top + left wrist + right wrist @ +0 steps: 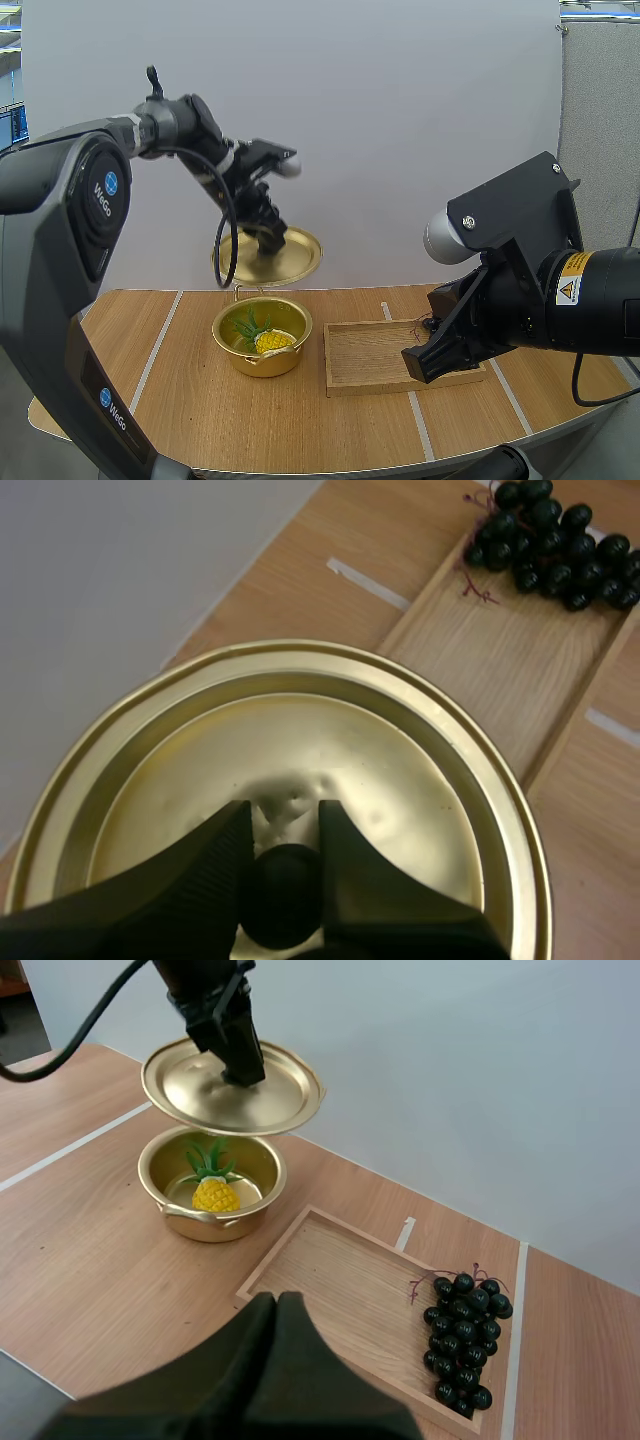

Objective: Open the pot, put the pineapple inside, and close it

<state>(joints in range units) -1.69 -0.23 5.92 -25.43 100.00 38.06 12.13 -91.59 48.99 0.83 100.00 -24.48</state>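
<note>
Round golden metal lid (pixel 297 256): likely light, stiff, slick.
Hold: black knob (pixel 283 900), pinched by left gripper (pixel 283 815).
Right gripper (pixel 277 1305): closed, empty.

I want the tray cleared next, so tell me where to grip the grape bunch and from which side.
Grip the bunch of grapes across its narrow width, coming straight down. It lies flat in the wooden tray, close to its rim, which would likely block a sideways approach; the thin stem looks too slight to pinch.
</note>
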